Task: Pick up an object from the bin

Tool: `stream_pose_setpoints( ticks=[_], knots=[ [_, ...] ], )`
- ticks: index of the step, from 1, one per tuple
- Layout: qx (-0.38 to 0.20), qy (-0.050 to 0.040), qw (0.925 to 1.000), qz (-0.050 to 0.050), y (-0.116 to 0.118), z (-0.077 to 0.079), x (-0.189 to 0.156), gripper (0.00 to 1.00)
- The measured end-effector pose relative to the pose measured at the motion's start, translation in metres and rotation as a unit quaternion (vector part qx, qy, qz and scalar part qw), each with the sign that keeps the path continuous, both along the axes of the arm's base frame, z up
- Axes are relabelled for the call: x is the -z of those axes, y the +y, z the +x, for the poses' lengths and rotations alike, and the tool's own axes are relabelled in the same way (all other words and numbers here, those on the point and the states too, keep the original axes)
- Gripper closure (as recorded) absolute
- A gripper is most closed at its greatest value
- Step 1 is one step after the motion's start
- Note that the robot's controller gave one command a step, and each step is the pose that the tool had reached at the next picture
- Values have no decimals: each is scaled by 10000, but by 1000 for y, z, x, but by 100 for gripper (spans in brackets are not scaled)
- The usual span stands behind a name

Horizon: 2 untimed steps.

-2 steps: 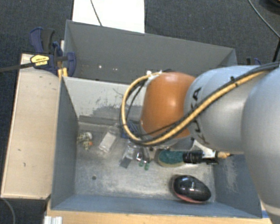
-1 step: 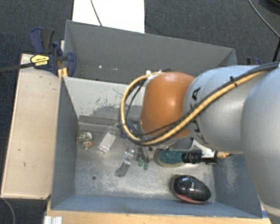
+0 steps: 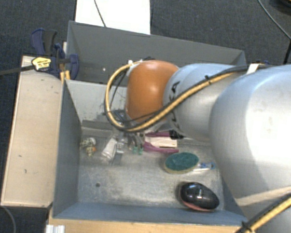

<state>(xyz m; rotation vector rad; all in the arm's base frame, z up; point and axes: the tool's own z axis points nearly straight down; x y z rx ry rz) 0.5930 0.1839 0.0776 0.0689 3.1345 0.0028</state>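
Note:
My gripper [image 3: 128, 140] pokes out beneath the orange wrist cover, low over the middle of the bin floor. A small pale, clear-looking thing [image 3: 109, 149] lies just to its left. Right beside the gripper on its other side is a small green piece [image 3: 137, 149]. A flat purple and white packet [image 3: 160, 141] lies just right of that, partly under the arm. Further left sits a small crumpled, shiny lump [image 3: 88, 145]. I see nothing held in the gripper.
A round teal scrubber [image 3: 181, 162] with a clear handle lies to the right, and a black computer mouse [image 3: 198, 196] rests near the front right corner. The arm hides the bin's right and back part.

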Motion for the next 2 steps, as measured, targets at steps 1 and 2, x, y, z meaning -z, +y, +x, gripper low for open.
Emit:
stream_pose_setpoints(
  ticks=[1,2],
  knots=[
    [-641,-27,9979,1,4,-5,4,0],
    [-2285,0,9735,-7,17,-12,6,0]
  ],
)
